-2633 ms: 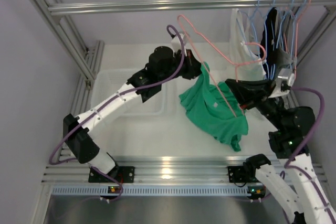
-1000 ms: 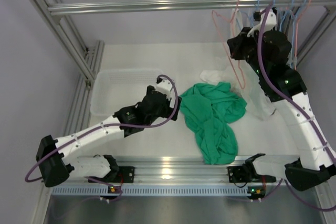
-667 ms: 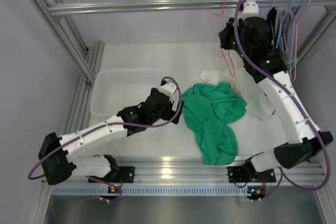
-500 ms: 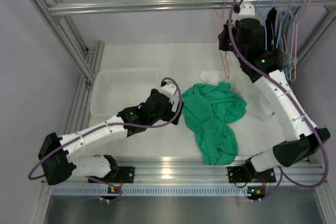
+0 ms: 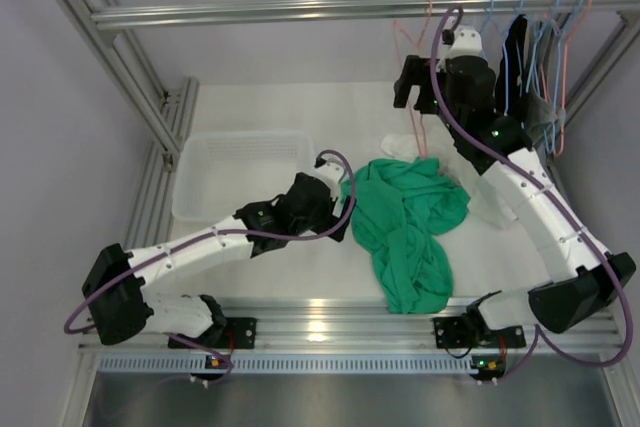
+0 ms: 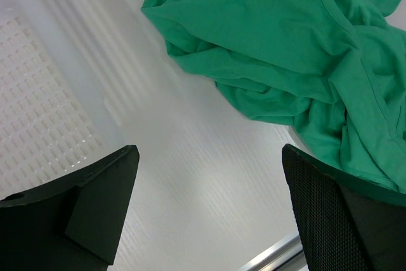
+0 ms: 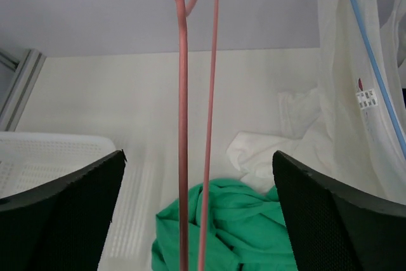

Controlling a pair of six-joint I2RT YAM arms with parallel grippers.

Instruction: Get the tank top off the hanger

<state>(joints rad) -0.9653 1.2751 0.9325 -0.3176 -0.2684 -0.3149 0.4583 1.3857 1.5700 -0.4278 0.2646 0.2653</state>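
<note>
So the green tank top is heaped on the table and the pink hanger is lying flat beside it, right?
Not quite. The green tank top is heaped on the table, but the pink hanger hangs upright between the open fingers of the right gripper; the right wrist view shows it.

Green tank top (image 5: 405,227) is off and down on the table, crumpled in a loose, folded heap near the middle, one end trailing toward the near edge. The thin pink wire hanger (image 7: 183,125) is bare, hanging upright above the top's far edge, hook up by the rail.
</note>
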